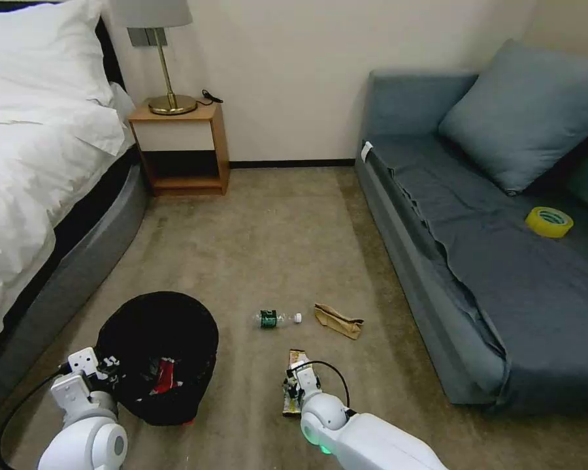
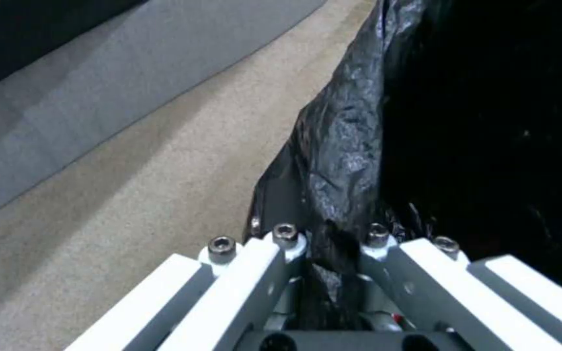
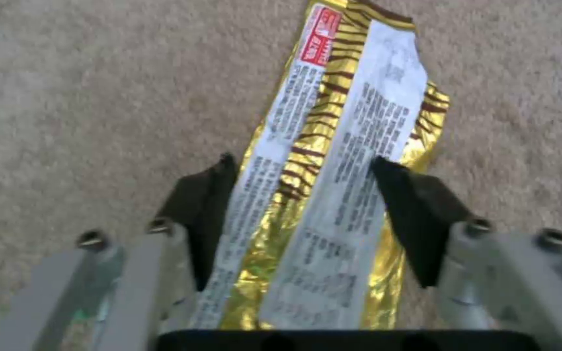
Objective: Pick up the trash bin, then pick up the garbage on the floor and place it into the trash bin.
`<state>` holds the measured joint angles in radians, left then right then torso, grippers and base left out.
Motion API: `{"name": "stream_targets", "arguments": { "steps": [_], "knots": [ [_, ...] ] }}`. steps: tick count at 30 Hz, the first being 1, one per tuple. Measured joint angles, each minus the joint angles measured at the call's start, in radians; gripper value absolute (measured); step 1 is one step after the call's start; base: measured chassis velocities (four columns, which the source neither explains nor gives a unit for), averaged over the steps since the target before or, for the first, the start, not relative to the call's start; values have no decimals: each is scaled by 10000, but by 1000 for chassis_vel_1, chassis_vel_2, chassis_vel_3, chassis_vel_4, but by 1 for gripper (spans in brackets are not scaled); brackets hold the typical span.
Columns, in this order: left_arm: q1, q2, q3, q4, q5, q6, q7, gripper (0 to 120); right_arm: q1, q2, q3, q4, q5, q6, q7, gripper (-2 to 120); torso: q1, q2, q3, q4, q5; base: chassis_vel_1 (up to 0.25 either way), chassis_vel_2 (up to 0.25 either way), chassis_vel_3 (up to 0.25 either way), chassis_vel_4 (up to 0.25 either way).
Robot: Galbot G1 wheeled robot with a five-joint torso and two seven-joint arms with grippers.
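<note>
Wrapper [image 3: 323, 161] lies flat between right gripper's [image 3: 300, 195] spread fingers [image 3: 417, 214].

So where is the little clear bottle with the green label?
In the head view, the small clear bottle with the green label lies on the carpet, centre, between the round trash bin lined with a black plastic bag and the crumpled brown paper.

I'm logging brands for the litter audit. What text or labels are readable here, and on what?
None reads clearly.
Snack wrapper, between the open right claw: red logo patch and fine print, blurred.
Bottle: green label, too small.
Yellow tape roll: markings unreadable.
</note>
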<state>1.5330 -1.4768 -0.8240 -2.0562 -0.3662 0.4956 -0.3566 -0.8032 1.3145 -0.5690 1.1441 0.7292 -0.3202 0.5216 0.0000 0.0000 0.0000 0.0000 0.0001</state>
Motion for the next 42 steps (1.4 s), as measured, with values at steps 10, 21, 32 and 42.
{"name": "stream_targets", "arguments": {
  "steps": [10, 21, 32, 42],
  "knots": [
    [-47, -3, 65, 66, 6, -13, 12, 2, -37, -66, -74, -82, -283, 126, -123, 42, 0, 1, 0, 2, 4, 0, 0, 0, 0],
    [-69, -35, 191, 118, 131, -69, 22, 2, -54, -324, -63, 38, -357, 204, -205, 15, 0, 0, 0, -1, -1, 0, 0, 0, 0],
    [-112, -38, 322, 120, 182, -84, 30, 2, -121, -919, 36, 1282, -296, 271, -151, 14, 1, 0, 0, -3, 0, 0, 0, 0, 0],
    [-116, -42, 551, 98, 208, -74, 19, 2, 698, -2399, 329, 5250, 843, 97, 180, 5, 1, 1, 0, -4, -5, 0, 0, 0, 0]
  ]
}}
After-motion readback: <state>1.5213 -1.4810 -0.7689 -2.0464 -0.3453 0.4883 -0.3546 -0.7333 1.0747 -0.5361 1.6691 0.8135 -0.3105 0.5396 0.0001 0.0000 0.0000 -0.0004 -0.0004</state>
